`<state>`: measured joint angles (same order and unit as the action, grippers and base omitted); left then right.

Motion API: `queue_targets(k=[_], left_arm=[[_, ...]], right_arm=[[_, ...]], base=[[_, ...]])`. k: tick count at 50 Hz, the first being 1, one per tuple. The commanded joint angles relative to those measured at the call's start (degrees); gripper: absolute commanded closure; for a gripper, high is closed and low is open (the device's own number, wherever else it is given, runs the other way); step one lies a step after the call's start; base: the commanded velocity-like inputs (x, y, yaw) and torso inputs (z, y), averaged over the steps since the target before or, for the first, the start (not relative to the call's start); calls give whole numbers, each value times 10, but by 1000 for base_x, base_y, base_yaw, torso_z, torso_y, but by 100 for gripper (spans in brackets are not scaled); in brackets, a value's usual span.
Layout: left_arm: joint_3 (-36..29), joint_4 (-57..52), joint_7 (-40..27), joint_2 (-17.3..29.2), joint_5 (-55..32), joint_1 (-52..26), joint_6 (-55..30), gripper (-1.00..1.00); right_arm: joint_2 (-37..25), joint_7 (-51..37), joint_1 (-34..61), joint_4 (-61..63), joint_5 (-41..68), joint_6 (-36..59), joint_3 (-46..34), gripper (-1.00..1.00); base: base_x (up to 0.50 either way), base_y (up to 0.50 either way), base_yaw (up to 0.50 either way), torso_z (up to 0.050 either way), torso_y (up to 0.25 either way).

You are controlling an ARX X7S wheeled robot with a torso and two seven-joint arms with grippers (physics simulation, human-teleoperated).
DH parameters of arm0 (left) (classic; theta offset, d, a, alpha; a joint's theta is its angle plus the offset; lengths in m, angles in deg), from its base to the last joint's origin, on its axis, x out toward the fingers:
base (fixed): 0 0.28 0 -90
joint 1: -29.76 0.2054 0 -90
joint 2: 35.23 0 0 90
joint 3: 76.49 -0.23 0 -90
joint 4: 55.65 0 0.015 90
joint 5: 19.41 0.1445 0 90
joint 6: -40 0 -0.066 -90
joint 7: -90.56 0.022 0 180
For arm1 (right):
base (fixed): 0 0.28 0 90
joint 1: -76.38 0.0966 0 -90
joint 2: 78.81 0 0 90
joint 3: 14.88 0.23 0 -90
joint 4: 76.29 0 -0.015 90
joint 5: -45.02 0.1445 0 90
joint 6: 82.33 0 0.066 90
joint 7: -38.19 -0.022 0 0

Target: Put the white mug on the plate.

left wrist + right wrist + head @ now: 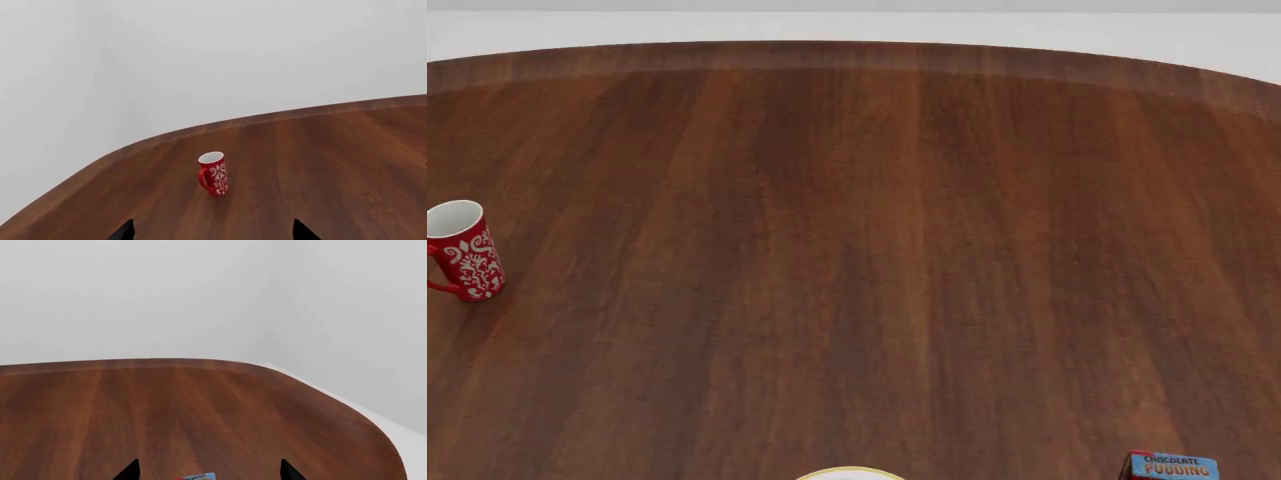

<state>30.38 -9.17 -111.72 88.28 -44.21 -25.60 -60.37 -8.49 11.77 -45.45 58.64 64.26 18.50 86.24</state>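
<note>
The white mug is out of view in all three views. A sliver of a round white edge with a tan-gold rim, seemingly the plate [850, 473], shows at the bottom middle of the head view. My left gripper [213, 234] is open and empty, its dark fingertips [124, 231] wide apart above the table. My right gripper [209, 472] is open and empty too, fingertips [289, 471] wide apart. Neither gripper shows in the head view.
A red mug with a white floral pattern [463, 251] stands upright at the table's left; it also shows ahead of the left gripper [213, 173]. A chocolate pudding box [1172, 467] sits at the near right, under the right gripper [200, 476]. The table's curved far edge [854, 50] meets a pale wall.
</note>
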Motion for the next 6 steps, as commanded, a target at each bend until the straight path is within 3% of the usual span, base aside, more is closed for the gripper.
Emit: queue_targets(k=[1,6], left_arm=[[22,7,22,-26,16,58,61,-100],[30,6,31,-37,21,77,78,-100]], right_arm=[[9,2,-53,18,-12,-36,10,-100],[15,7,-72,15,-19,-57,10,-100]], base=[[0,0,0,0,0],[0,0,0,0,0]])
